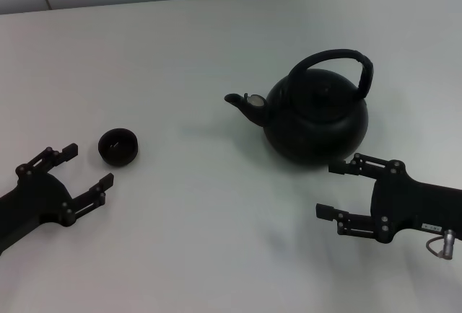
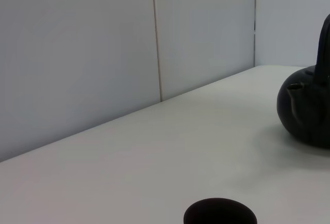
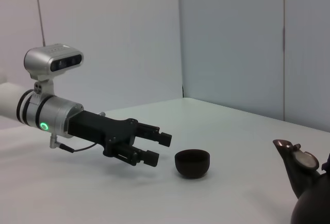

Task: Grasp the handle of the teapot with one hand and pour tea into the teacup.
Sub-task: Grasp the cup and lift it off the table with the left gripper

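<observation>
The matte-black teapot (image 1: pixel 316 115) stands upright on the white table right of centre, its short spout (image 1: pixel 238 102) pointing left, its arched handle (image 1: pixel 339 62) raised over the top. Part of the teapot (image 2: pixel 307 108) shows in the left wrist view, and its spout (image 3: pixel 291 154) in the right wrist view. The small black teacup (image 1: pixel 118 146) sits at the left; the teacup (image 3: pixel 192 162) also shows from the right wrist and its rim (image 2: pixel 220 214) from the left wrist. My right gripper (image 1: pixel 333 190) is open, low, just in front of the teapot. My left gripper (image 1: pixel 89 164) (image 3: pixel 157 148) is open beside the teacup.
The white table (image 1: pixel 202 241) stretches back to pale wall panels (image 2: pixel 103 48). Nothing else stands on it.
</observation>
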`<state>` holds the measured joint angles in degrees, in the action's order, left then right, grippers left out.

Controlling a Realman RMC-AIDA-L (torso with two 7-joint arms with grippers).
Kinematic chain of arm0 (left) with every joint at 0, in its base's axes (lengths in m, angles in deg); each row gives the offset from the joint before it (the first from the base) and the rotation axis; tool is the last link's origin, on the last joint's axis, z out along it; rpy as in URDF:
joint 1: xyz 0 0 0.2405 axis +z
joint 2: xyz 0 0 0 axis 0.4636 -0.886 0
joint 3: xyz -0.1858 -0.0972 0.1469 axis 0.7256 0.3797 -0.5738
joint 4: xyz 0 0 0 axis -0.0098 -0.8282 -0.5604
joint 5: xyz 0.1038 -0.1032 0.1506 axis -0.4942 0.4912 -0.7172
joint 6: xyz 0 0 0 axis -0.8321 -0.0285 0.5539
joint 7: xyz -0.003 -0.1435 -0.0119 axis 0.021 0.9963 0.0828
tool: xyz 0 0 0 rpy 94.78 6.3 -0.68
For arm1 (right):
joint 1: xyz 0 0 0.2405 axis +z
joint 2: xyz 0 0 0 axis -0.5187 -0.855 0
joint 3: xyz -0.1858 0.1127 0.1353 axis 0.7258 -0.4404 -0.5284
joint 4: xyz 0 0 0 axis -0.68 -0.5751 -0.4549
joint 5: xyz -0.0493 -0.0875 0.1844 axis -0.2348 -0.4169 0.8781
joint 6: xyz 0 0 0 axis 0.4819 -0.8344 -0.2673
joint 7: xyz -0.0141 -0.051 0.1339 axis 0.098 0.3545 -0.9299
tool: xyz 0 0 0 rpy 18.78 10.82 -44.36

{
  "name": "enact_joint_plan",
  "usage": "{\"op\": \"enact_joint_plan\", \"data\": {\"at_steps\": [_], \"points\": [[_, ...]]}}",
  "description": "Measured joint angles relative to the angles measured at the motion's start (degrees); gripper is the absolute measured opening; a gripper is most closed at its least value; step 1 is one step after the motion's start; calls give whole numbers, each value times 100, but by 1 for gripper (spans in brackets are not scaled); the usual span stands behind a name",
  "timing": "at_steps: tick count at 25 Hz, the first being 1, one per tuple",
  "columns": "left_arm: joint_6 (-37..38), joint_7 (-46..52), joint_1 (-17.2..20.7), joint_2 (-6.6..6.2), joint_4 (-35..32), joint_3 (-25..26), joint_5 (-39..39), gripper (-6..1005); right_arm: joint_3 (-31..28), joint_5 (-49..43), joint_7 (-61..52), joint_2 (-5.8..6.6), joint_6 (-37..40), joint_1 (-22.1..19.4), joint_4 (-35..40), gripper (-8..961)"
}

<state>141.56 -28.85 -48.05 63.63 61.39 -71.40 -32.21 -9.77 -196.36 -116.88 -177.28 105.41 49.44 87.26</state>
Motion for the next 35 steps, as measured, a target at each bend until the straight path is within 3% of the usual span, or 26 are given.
{"op": "enact_joint_plan", "data": {"at_steps": [22,35], "points": [[-835,-7,-730,10,487,-15,35,748,-4,3,1,0,28,26,0,749],[-940,9,-815,22,567,-26,6,739,-4,9,6,0,31,52,2,748]]}}
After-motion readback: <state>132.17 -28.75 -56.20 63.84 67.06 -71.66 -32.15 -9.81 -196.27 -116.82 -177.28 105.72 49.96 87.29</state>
